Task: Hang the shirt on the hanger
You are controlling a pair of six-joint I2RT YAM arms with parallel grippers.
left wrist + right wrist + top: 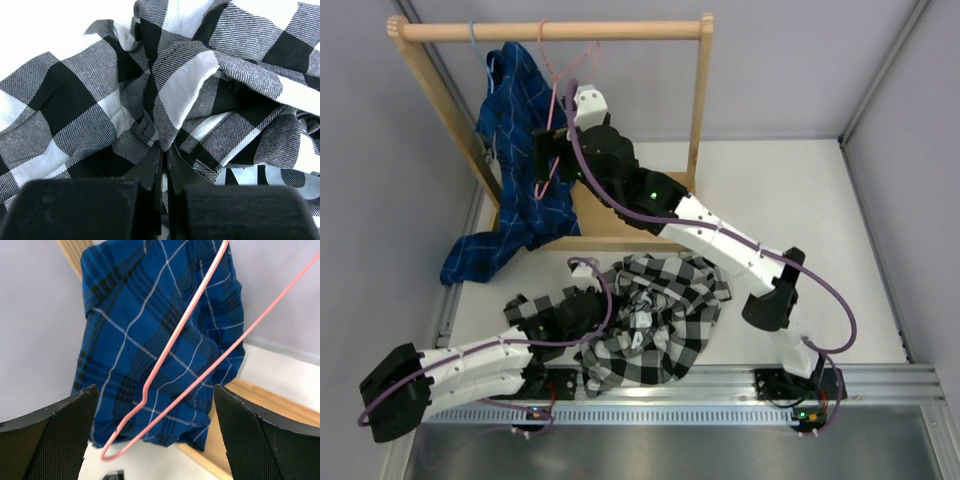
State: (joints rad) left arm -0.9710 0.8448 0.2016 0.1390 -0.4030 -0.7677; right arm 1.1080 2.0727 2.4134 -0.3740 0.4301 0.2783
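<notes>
White tabletop [800,200] carries the shirt [660,310], crumpled against my left gripper [162,150], which is pinching 1 fold of it. My right gripper [155,387] is spread wide, the pink wire hanger [186,317] between its 2 fingers, beside the blue plaid shirt [135,315] on the wooden rail [550,30].

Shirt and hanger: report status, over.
Left hand shut on shirt, heaped on table. Right hand open around hanger, hanging on rail. Blue shirt right behind it.

Left arm [470,365] low, its fingers [149,175] apparently tight together; right arm [710,230] outstretched, fingers [55,435] wide apart.
</notes>
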